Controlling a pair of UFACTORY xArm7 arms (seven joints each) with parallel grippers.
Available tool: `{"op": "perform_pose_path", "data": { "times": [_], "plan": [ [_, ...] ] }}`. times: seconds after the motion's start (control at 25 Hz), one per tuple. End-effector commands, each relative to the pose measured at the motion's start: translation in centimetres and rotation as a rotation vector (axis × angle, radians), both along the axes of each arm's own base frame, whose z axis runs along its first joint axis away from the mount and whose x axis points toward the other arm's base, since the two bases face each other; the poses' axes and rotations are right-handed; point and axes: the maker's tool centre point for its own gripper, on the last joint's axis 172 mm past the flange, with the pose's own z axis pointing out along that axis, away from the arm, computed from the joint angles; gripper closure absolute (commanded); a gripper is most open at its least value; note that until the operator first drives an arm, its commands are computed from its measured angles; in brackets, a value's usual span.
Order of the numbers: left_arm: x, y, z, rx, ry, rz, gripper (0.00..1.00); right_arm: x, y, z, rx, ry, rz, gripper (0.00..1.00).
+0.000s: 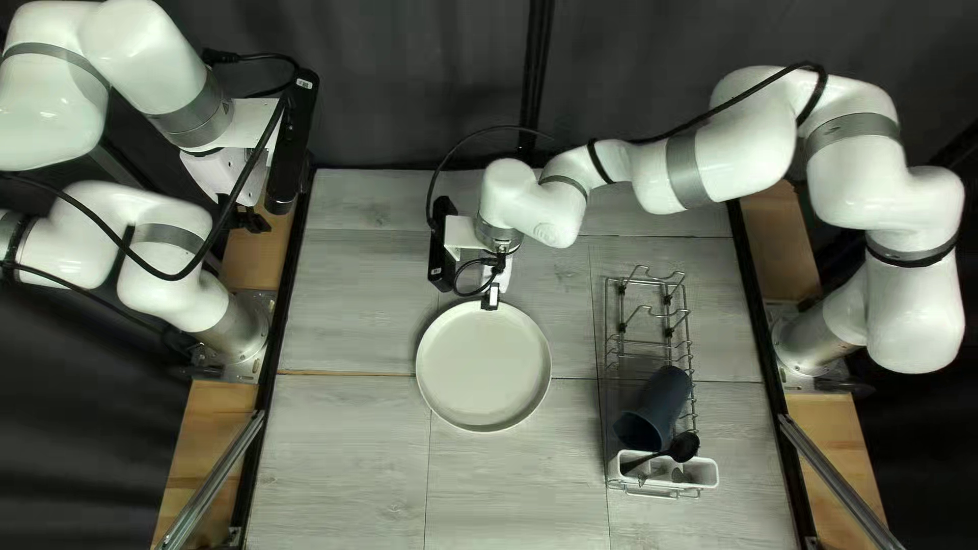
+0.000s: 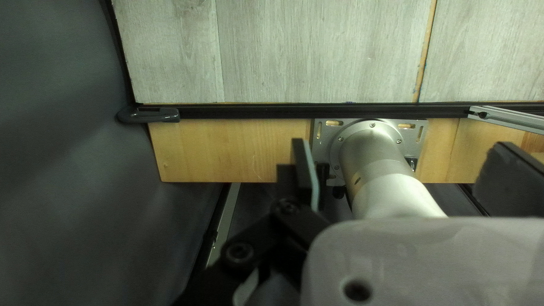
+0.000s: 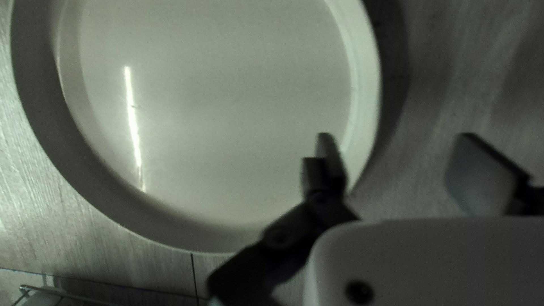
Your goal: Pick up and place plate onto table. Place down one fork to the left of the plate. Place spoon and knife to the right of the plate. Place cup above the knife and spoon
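The right pincer [image 3: 395, 136], wide, straddles the plate [image 1: 483, 367] far-side, likely for release; the left pincer [image 2: 401, 143], also wide, hangs aside.

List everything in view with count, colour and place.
Table: one, grey, between boards
Plate: one, off-white, on table
Rack: one, silver, on table
Cup: one, blue-grey, in rack
Holder: one, white, in rack
Spoon: one, black, in holder; other contents unclear
Boards: two, tan, beside table
Curtain: one, dark, beyond table
Cables: several, black, on arms
Arms: two, white, based beside table
Left gripper: one, black, open, off table
Right gripper: one, black, open, at plate
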Motion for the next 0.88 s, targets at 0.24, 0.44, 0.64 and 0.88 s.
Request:
{"op": "perform_pose_path", "data": {
  "times": [0.24,0.44,0.64,0.88],
  "plan": [
    [0.0,0.0,0.0,0.0,0.0,0.0,0.0,-11.0,6.6,8.4,-0.306,0.071,0.047,0.0],
    [0.0,0.0,0.0,0.0,0.0,0.0,0.0,-15.3,10.9,9.2,-0.42,0.158,0.002,0.0],
    [0.0,0.0,0.0,0.0,0.0,0.0,0.0,-17.8,13.6,8.9,-0.546,0.333,-0.116,0.0],
    [0.0,0.0,0.0,0.0,0.0,0.0,0.0,-18.1,14.9,10.1,-0.599,0.423,-0.178,0.0]
  ]
}}
